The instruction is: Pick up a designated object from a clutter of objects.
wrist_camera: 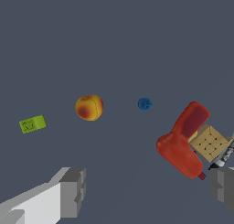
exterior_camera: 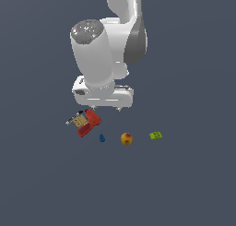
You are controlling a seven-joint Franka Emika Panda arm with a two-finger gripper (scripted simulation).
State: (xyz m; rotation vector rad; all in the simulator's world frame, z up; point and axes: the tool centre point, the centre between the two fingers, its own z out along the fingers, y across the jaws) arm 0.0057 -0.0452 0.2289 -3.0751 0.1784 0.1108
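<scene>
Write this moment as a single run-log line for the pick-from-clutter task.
phase: approach | gripper: open, empty, above surface | target: red elongated object, on surface, touching tan boxy item | nearby: blue piece, orange-red ball, green block

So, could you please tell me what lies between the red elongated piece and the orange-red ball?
Only the tiny blue piece, between red elongated piece and orange-red ball, in both views.

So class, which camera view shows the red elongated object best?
The wrist view: the red elongated object appears large, its bent shape clear beside the tan boxy item. The exterior view shows it small, under the arm.
</scene>
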